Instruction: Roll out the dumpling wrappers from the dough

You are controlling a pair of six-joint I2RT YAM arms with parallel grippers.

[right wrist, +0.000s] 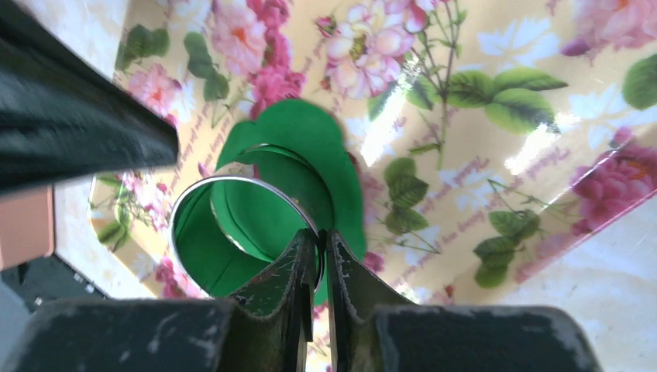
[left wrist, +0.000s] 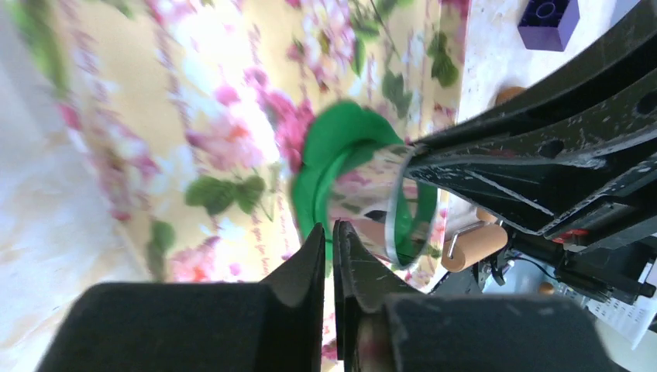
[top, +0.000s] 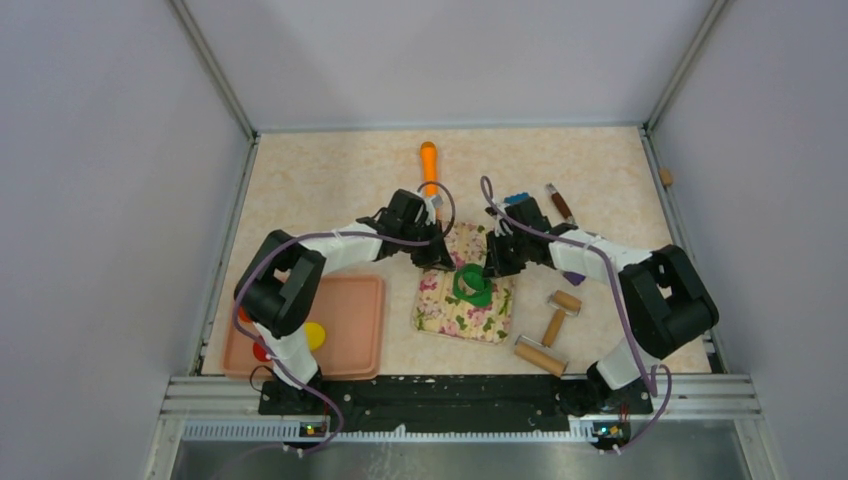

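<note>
The dough [top: 472, 285] is a flattened dark green piece on the floral mat [top: 440, 310]. A metal ring cutter [right wrist: 203, 203] stands on it, with green showing inside the ring. My right gripper [right wrist: 321, 236] is shut on the cutter's wall. My left gripper [left wrist: 331, 231] is shut, its tips close to the dough's edge [left wrist: 314, 182] and to the left of the cutter [left wrist: 397, 232]; I see nothing held in it. Both grippers meet over the mat in the top view, left [top: 437, 262] and right [top: 497, 266]. Yellow [top: 315, 335] and red [top: 260, 352] dumpling wrappers lie on the pink tray.
The pink tray [top: 350, 330] sits at the near left. Wooden rolling pins [top: 553, 327] lie right of the mat. An orange-handled tool [top: 429, 160] and a brown-handled tool [top: 558, 203] lie at the back. A purple block [left wrist: 548, 19] sits near the right arm.
</note>
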